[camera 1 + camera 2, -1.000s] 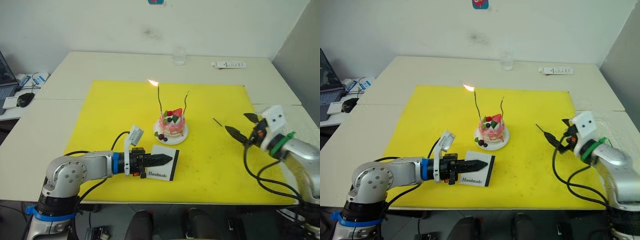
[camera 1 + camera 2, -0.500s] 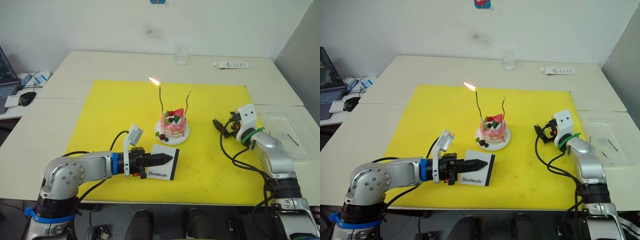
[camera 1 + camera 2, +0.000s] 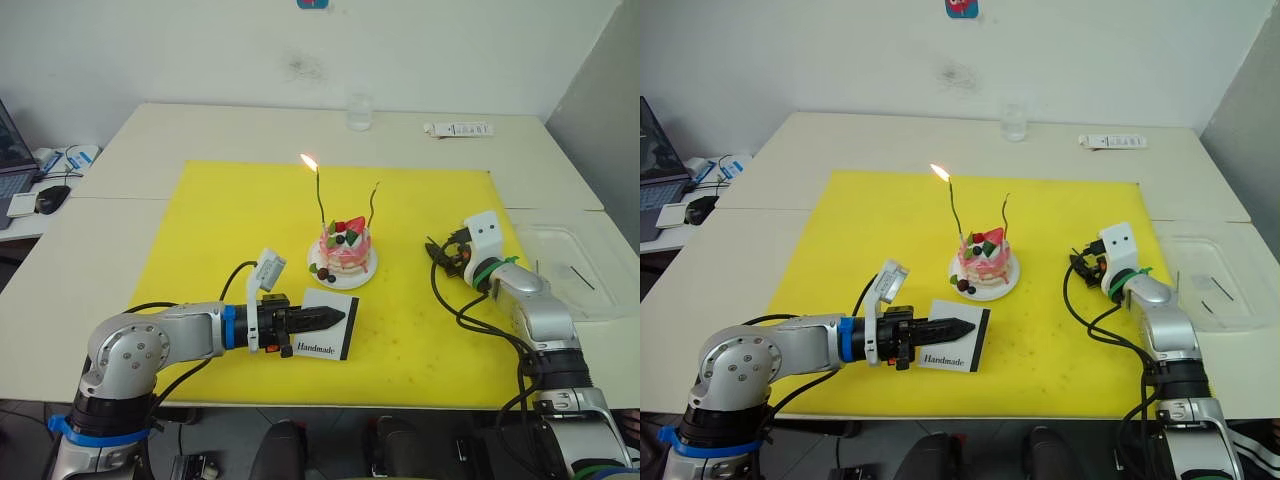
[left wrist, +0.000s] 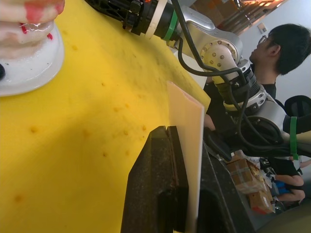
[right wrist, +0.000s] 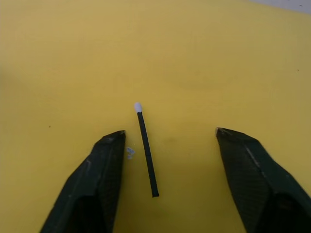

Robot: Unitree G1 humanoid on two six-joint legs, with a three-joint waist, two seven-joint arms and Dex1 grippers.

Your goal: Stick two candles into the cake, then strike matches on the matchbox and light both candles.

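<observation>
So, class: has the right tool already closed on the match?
No: the match lies flat on the yellow mat, between the right tool's spread fingers.

table | yellow mat | glass | clear tray

left gripper clamps matchbox | one candle lit

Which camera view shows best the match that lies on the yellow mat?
The right wrist view: the match lies whole, white tip visible, between the open fingers of the right gripper. In the eye views that gripper hides most of it.
</observation>
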